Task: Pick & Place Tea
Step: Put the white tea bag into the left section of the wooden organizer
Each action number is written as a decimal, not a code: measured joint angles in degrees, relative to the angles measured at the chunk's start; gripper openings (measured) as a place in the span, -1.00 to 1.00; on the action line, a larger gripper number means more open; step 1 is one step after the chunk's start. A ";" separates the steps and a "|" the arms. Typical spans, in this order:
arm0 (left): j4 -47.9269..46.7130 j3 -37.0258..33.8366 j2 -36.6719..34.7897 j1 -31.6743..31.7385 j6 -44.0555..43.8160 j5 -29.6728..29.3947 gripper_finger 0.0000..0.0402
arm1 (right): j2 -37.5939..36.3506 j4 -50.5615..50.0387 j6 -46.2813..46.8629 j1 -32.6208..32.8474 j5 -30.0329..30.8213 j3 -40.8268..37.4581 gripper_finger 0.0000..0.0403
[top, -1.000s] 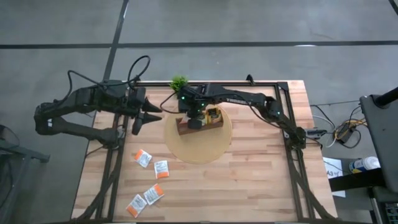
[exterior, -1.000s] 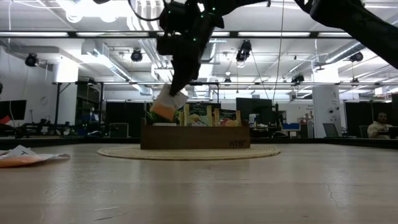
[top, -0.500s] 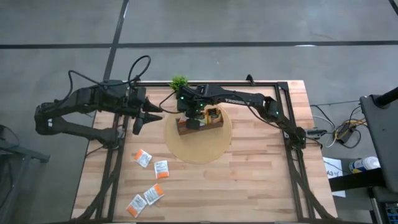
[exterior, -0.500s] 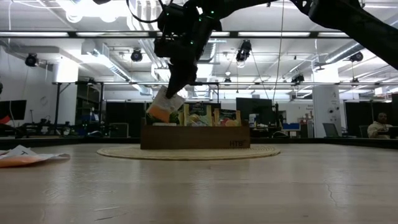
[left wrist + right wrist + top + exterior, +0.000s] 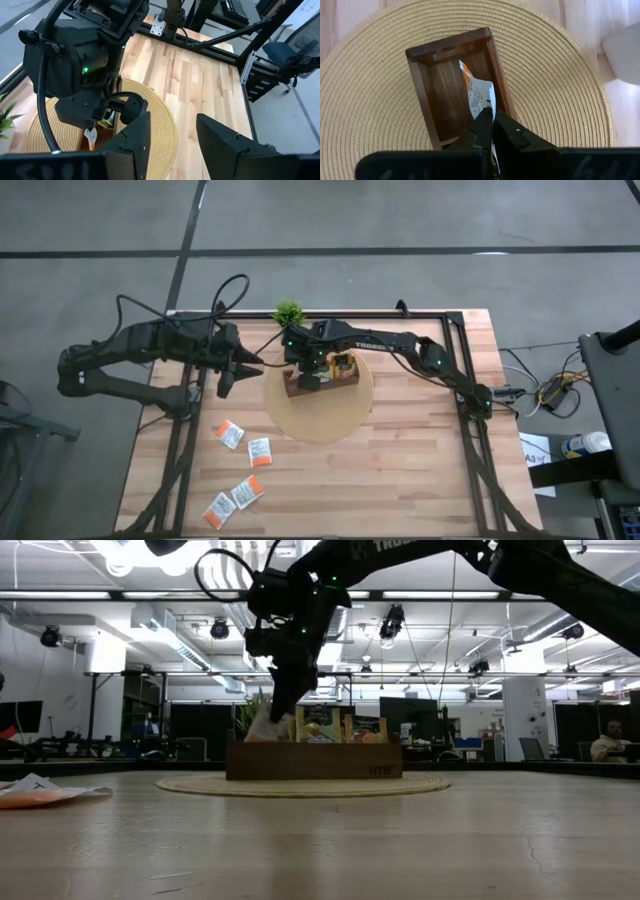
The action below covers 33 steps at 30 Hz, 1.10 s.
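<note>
Your right claw (image 5: 491,131) pinches a white-and-orange tea sachet (image 5: 479,93) inside the tray's (image 5: 447,50) end compartment.
Its lower edge hides behind the fingers. Your left claw (image 5: 172,132) waits open beside the mat (image 5: 320,423); loose sachets (image 5: 243,470) lie on the desk (image 5: 420,470).

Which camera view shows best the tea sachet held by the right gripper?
The right wrist view: the white-and-orange sachet is pinched in the shut right gripper inside the tray's empty end compartment. The low view shows it partly, the left wrist view as a sliver; the high view hides it.
</note>
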 joint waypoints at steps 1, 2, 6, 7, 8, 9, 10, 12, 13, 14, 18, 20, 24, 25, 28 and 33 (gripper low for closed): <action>0.02 -0.05 0.00 0.00 -0.13 0.00 -0.25 | 0.04 -0.02 -0.01 0.00 -0.01 -0.01 -0.96; 0.03 -0.05 0.00 0.00 -0.14 0.00 -0.25 | 0.04 0.05 -0.04 0.00 -0.01 -0.04 -0.96; 0.05 -0.05 -0.04 0.00 -0.15 0.00 -0.25 | 0.04 0.29 0.02 0.00 -0.01 -0.04 -0.96; 0.05 -0.05 -0.04 0.00 -0.15 0.00 -0.25 | 0.04 0.29 0.13 -0.02 -0.01 -0.04 -0.96; 0.05 -0.05 -0.04 0.00 -0.15 0.00 -0.25 | 0.04 0.29 0.19 -0.05 -0.01 -0.04 -0.96; 0.05 -0.05 -0.04 0.00 -0.15 0.00 -0.25 | 0.04 0.31 0.20 -0.07 -0.01 -0.04 -0.96; 0.06 -0.05 -0.04 0.00 -0.16 0.01 -0.25 | 0.04 0.35 0.20 -0.08 -0.01 -0.04 -0.96; 0.31 -0.05 -0.04 0.00 -0.17 0.01 -0.25 | 0.04 0.37 0.19 -0.09 -0.01 0.00 -0.96; 0.53 -0.05 -0.04 0.00 -0.17 0.02 -0.25 | 0.04 0.41 0.20 -0.09 -0.01 0.09 -0.96; 0.63 -0.05 -0.04 0.00 -0.17 0.01 -0.25 | 0.04 0.47 0.19 -0.09 -0.01 0.21 -0.96; 0.94 -0.05 0.21 0.00 -0.23 -1.49 -0.25 | 0.04 -0.09 0.18 -0.07 -0.01 1.13 -0.96; 0.93 -0.05 0.67 0.05 -0.14 -2.77 -0.25 | -0.02 -1.19 0.16 0.10 -0.01 2.14 -0.96; 0.92 -0.05 1.65 0.04 0.94 -5.24 -0.25 | -0.48 -4.30 -0.25 0.53 -0.01 6.16 -0.96; 0.94 -0.05 1.92 0.04 1.08 -5.41 -0.25 | -1.33 -4.36 -0.22 0.60 -0.01 6.05 -0.96; 0.94 -0.05 3.12 -0.02 1.25 -5.33 -0.25 | -3.68 -4.66 -0.07 0.89 0.06 5.53 -0.96; 1.33 -0.05 5.15 0.00 1.72 -5.55 -0.25 | -8.03 -5.29 0.32 1.50 0.35 5.49 -0.96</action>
